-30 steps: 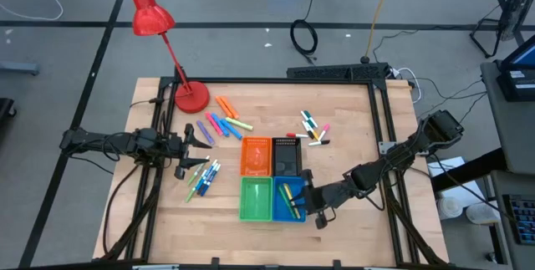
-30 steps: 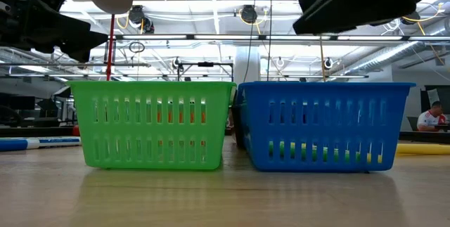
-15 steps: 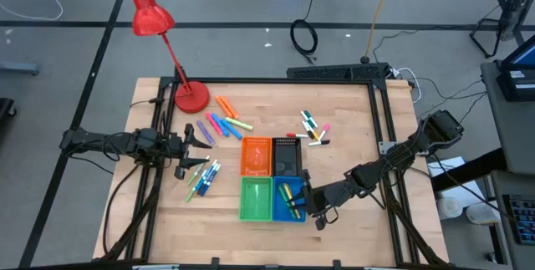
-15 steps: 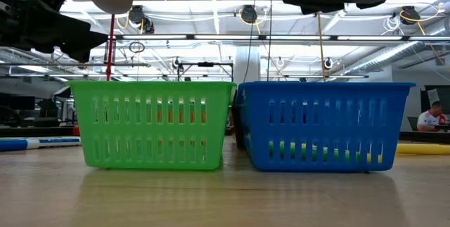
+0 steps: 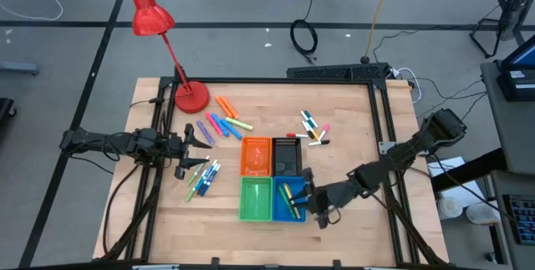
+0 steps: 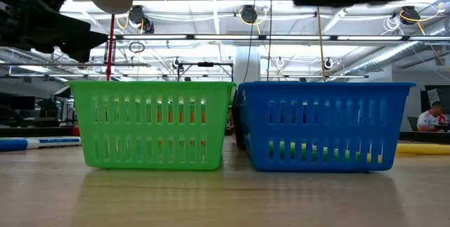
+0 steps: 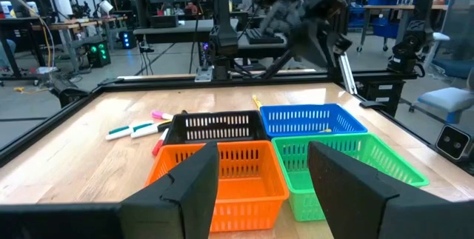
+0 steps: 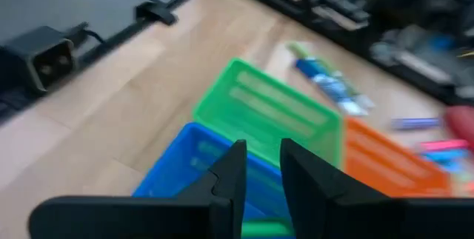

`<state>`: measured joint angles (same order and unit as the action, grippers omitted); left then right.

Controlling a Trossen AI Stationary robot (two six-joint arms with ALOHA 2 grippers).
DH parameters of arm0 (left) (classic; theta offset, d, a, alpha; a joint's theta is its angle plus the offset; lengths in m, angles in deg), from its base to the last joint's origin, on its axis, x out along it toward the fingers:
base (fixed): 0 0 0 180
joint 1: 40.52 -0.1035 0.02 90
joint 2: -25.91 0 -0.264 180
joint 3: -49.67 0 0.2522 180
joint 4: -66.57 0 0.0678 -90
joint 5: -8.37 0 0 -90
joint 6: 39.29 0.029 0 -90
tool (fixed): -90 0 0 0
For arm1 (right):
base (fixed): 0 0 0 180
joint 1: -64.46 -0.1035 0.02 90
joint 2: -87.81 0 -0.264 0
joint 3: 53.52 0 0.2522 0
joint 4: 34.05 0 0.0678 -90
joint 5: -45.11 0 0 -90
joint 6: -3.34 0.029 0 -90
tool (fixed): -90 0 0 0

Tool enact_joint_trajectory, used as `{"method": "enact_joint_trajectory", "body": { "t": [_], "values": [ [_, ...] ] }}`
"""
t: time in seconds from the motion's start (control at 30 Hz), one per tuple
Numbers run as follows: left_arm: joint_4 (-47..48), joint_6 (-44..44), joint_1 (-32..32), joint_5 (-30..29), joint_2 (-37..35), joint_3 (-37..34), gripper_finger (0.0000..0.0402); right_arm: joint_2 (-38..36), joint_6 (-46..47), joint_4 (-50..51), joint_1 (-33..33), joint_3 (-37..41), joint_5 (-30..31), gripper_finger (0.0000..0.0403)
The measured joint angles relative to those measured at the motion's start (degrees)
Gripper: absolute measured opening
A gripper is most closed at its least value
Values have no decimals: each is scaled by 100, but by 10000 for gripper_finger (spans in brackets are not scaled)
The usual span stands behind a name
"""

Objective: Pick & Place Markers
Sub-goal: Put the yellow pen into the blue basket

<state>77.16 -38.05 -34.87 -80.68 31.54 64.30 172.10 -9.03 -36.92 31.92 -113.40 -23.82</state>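
Robotics lab or workshop: pale wooden table [image 5: 351, 145] in black metal frame; grey concrete floor [image 5: 251, 44] with trailing cables; exposed ceiling ducting [image 6: 211, 37]; monitor-laden workbenches [image 7: 44, 28] behind.

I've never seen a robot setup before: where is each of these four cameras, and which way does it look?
High: overhead, straight down; both arms, four bins.
Low: table height, facing green bin and blue bin; arms overhead.
Left wrist: past left claw at bins, the other arm beyond.
Right wrist: past right claw, down onto bins.
All share the blue bin.
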Motion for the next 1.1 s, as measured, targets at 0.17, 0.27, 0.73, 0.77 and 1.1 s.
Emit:
{"method": "enact_joint_trajectory", "body": {
  "t": [0.17,0.27,0.73,0.77,1.1],
  "values": [
    [0,0,0,0,-1,0,212,-593,26,1373,-628,-2,2285,132],
    [0,0,0,0,0,0,212,-947,865,2638,-899,-2,2790,173],
    [0,0,0,0,0,0,212,-1266,4759,5255,-782,562,725,226],
    [0,0,2,0,-2,0,212,-1268,4765,5094,-780,690,689,224],
    [0,0,0,0,0,0,212,-1266,4731,3447,-715,1739,559,220]
  ]
}}
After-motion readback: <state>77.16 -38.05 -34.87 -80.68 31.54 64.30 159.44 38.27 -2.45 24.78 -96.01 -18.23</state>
